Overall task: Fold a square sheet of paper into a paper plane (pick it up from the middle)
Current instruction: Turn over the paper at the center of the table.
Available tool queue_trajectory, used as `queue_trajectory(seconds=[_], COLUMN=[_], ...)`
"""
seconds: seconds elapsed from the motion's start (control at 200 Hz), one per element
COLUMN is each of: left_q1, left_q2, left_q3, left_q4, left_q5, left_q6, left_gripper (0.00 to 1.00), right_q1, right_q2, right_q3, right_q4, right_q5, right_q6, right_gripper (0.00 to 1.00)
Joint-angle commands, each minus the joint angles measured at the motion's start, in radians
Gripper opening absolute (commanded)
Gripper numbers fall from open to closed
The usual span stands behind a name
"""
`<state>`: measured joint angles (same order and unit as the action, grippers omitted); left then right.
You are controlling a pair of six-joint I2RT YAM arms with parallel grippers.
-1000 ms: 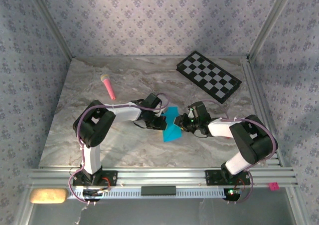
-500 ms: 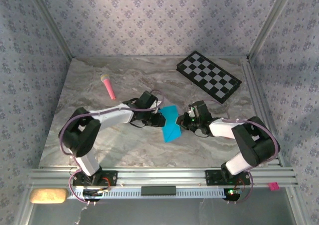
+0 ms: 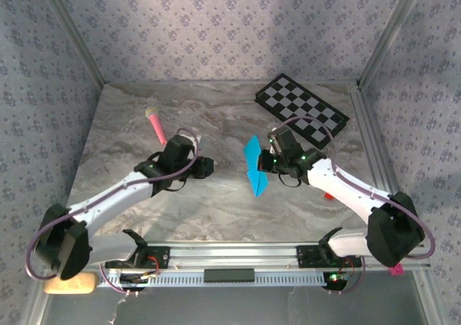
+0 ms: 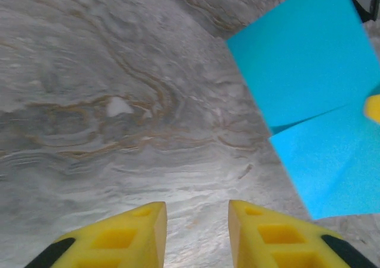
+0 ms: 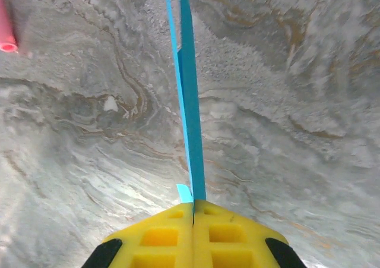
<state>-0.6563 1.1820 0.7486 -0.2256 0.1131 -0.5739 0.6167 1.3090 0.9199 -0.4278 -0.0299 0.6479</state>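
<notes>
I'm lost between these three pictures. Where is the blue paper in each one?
Top view: the blue paper is near the centre, slightly right of the middle.
Left wrist view: it is in the upper right, with a crease showing.
Right wrist view: it is edge-on, a thin strip up the middle.
Shared landmark: the grey marbled table.

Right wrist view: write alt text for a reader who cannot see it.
The yellow right end effector is shut on the folded blue paper, seen edge-on as a thin strip running up the frame. Behind it lies the grey marbled table, with the end of a pink stick at the upper left.
</notes>
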Motion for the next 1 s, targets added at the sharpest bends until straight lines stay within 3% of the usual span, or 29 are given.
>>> queue_trajectory(seconds=[0.0, 0.305, 0.525, 0.715, 0.994], left_q1=[0.028, 0.108, 0.144, 0.17, 0.2], left_q2=[-0.082, -0.205, -0.223, -0.28, -0.44], left_q3=[-0.043, -0.096, -0.096, -0.099, -0.145], left_q4=[0.032, -0.012, -0.041, -0.084, -0.15], left_q5=[-0.077, -0.087, -0.115, -0.186, -0.313], left_q6=[-0.033, -0.029, -0.039, -0.06, -0.103], left_gripper=[0.38, 0.49, 0.51, 0.51, 0.53], right_q1=[0.044, 0.164, 0.269, 0.336, 0.386], right_q2=[0.01, 0.134, 0.395, 0.615, 0.764], right_q3=[0.103, 0.301, 0.499, 0.626, 0.71], right_q4=[-0.293, -0.538, -0.786, -0.825, -0.686], right_q5=[0.246, 0.605, 0.81, 0.796, 0.592], right_q6=[-0.062, -0.008, 0.098, 0.115, 0.049], right_gripper=[0.04, 0.04, 0.01, 0.0, 0.03])
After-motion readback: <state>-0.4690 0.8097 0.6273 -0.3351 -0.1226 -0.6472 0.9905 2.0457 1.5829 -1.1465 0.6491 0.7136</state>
